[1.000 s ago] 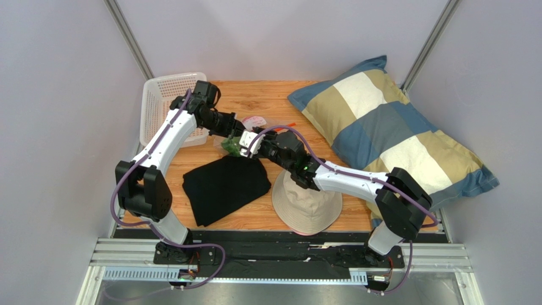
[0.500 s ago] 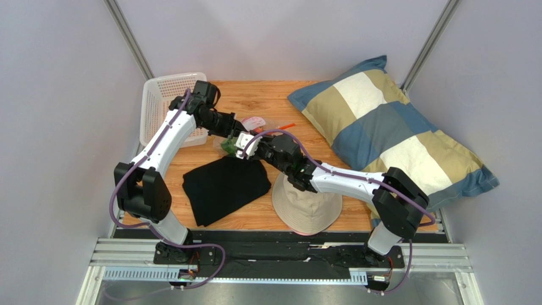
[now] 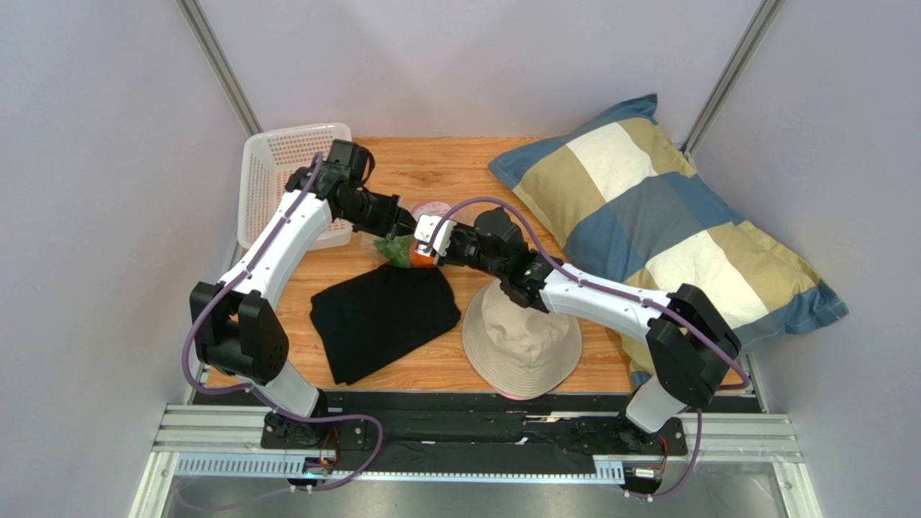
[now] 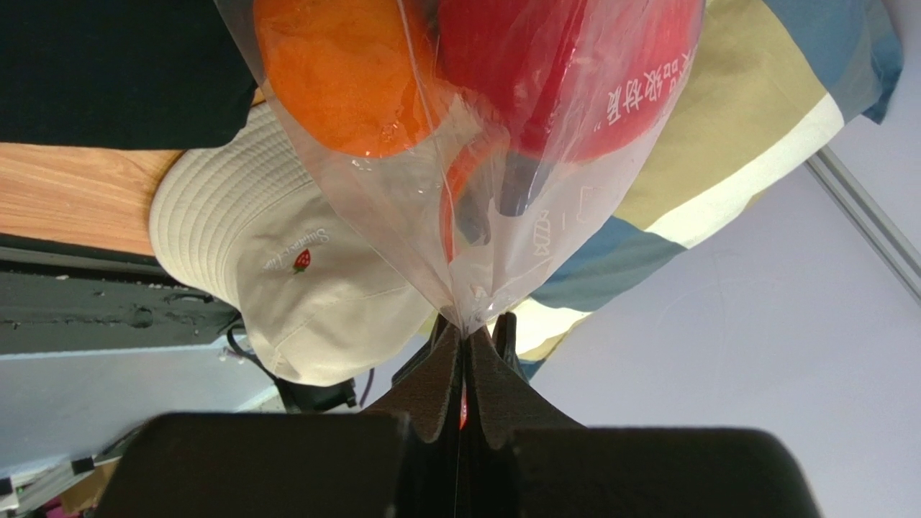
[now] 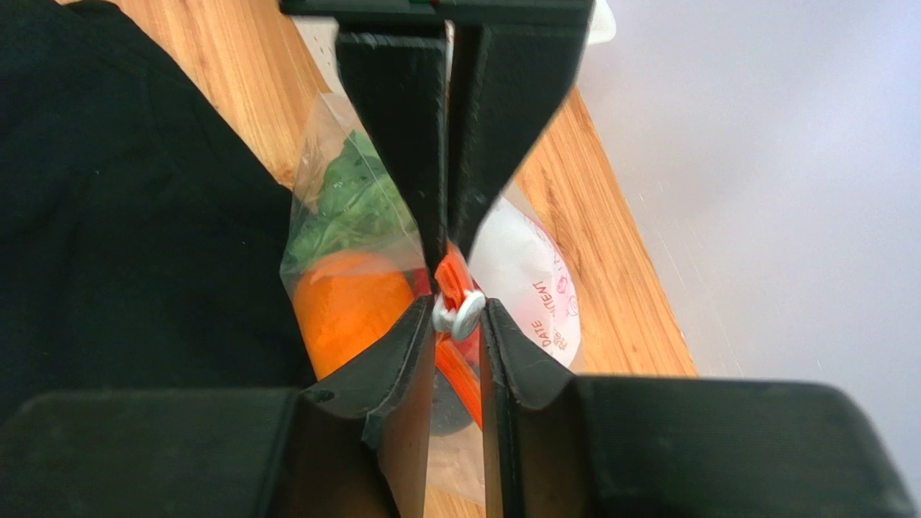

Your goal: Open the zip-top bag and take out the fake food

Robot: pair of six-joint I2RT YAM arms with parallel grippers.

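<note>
Right tool point(image 5: 458, 318) pinches zip-top bag point(image 5: 346, 183) — orange fruit point(image 5: 346, 308) inside.

Cloth point(image 3: 373, 313), hat point(image 3: 521, 337) near bag point(image 5: 335, 216) (pillow point(image 3: 670, 232) rightward)

The zip-top bag point(image 4: 411, 248) is glossy plastic, the table point(image 3: 454, 162) wood, the hat point(image 4: 270, 291) seemingly cloth.

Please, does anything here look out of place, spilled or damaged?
Nothing looks spilled or torn. The bag hangs pinched between the left gripper and the right gripper, with the food inside. Only the pillow lies askew, reaching past the right edge of the table.
</note>
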